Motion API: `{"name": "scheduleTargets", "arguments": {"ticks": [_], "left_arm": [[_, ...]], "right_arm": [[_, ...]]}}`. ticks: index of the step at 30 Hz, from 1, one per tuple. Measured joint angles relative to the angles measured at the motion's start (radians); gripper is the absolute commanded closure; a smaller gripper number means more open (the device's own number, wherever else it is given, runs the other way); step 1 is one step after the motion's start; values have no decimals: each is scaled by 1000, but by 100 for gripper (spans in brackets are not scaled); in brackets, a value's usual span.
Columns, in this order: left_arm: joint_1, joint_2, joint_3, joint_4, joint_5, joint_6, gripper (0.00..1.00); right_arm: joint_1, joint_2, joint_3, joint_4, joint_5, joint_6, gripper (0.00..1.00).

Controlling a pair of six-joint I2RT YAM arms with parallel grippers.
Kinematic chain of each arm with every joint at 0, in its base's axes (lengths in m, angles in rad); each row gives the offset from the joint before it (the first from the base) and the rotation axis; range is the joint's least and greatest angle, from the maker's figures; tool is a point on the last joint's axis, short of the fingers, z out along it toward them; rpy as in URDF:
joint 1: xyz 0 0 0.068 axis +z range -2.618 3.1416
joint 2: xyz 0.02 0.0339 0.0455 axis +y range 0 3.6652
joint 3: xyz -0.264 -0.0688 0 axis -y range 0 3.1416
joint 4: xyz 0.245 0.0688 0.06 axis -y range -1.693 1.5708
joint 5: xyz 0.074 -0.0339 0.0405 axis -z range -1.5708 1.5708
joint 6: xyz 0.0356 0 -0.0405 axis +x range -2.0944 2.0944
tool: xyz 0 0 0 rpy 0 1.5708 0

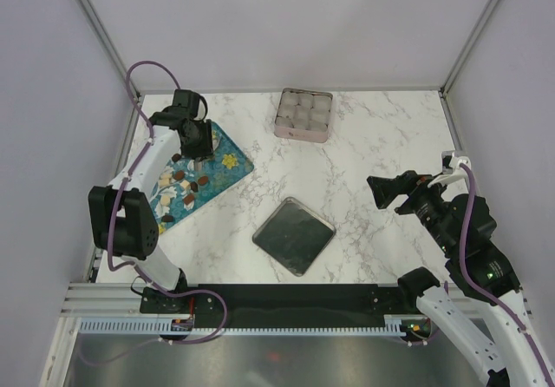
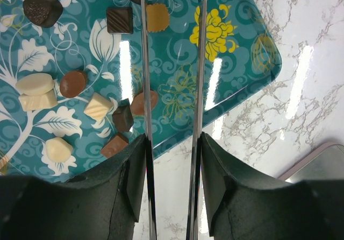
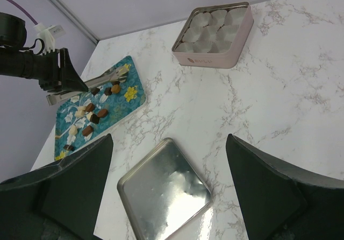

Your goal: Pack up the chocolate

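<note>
The left gripper (image 1: pixel 200 154), narrowly parted and holding metal tongs, is hovering over the tray (image 2: pixel 236 46) with a tan square chocolate (image 2: pixel 157 17) between their blades.

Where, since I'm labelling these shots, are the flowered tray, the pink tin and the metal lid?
flowered tray (image 1: pixel 231 161), top view, bare patch by the yellow flower.
pink tin (image 3: pixel 210 61), right wrist view, its near side wall.
metal lid (image 1: pixel 293 235), top view, its middle.

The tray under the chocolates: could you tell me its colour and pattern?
The tray is teal with white and yellow flowers; left wrist view.
</note>
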Motion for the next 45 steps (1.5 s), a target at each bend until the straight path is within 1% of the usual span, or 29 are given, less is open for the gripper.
{"name": "scheduleTargets", "arguments": {"ticks": [9,17,23,24,30,34,39,42,45], "left_arm": [[0,45,0,-2,-3,0,50],[0,46,0,-3,-10,0,54],[0,55,2,-5,-25,0,61],[0,58,3,-5,-25,0,64],[0,56,23,-13,-24,1,65],[0,21,48,-29,-6,3,67],[-6,-42,135,-45,76,5,67],[-15,-43,229,-49,138,5,67],[-39,-1,361,-47,195,5,69]], "right_arm": [[0,-6,0,0,0,0,6],[0,-15,0,0,0,0,6],[0,-16,0,0,0,0,6],[0,-16,0,0,0,0,6],[0,-19,0,0,1,0,6],[0,-19,0,0,0,0,6],[0,-12,0,0,-3,3,6],[0,-2,-1,0,-6,4,6],[0,5,-4,0,-5,4,6]]}}
